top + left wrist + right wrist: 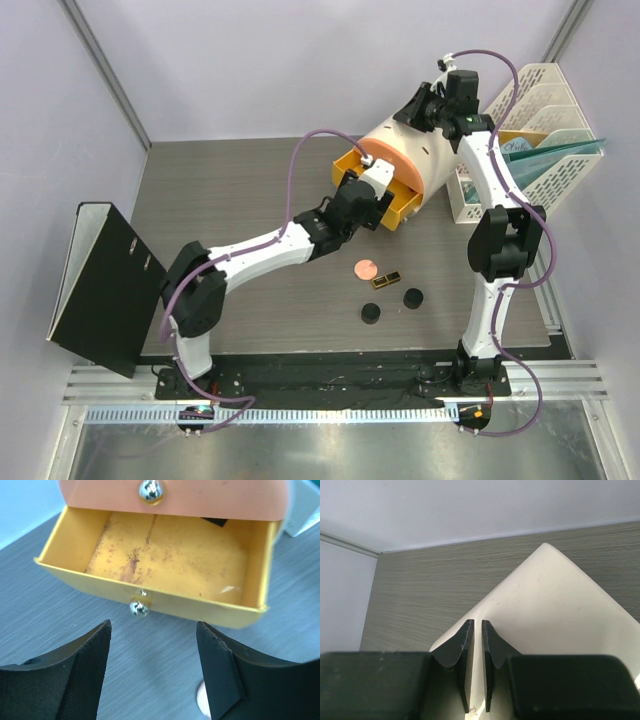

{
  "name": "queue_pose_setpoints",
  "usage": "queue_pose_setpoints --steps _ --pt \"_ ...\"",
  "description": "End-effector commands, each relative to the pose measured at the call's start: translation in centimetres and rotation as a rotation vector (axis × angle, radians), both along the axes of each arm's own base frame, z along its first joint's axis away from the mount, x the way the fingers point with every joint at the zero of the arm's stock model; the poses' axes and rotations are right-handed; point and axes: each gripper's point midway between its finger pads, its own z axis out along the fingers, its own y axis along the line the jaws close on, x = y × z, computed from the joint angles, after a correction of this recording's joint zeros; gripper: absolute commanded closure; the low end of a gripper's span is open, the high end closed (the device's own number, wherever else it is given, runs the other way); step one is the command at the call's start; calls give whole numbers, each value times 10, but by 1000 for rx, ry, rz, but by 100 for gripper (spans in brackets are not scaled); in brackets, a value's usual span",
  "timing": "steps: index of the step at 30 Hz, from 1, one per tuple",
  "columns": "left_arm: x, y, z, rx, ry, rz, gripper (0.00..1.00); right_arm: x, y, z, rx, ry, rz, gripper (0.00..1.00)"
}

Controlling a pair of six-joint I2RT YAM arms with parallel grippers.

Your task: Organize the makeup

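Just short of the open yellow drawer (200,609), my left gripper (153,635) hangs high over the table (220,190) with its fingers spread wide and nothing between them, the drawer's knob dead ahead. My right gripper (476,625) sits on top of the cream box (555,610), fingers drawn almost together with only a thin slit between and nothing visibly held; I judge it is steadying the box. What remains to sort lies loose on the table, on the side of my left gripper toward my bases, away from the drawer: the pink compact (366,268) closest, the lipstick (386,279) just beside it, then the first black jar (412,297) and the second black jar (371,314) nearer my bases. From above, the lipstick's long axis runs roughly across the table, slightly slanted. My left arm is plainly nearer, so I would expect it to pull back and reach down there.
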Motion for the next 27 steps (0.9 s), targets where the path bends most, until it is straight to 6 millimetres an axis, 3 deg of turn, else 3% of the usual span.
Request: queue_pose_setpoints --steps 1,4,7,12,16,22,27 --pt "-20 20 62 -78 -70 16 30 -18 -13 -66 -48 224 -24 82" --pt "-44 16 53 -72 -13 -43 29 -19 -13 -67 -47 227 -22 82" --pt "-71 9 29 5 54 -140 30 -20 -12 -69 -44 233 -19 82" --pt "-128 6 -33 258 241 -387 30 -23 -13 -72 -45 243 -20 82" --pt "-163 12 -67 313 378 -527 30 -26 -12 -74 -48 250 -17 82" --pt "-208 4 -88 268 547 -723 33 -30 -12 -79 -51 262 -14 82" --pt "-220 -2 -102 276 605 -758 34 -32 -13 -81 -51 268 -14 82"
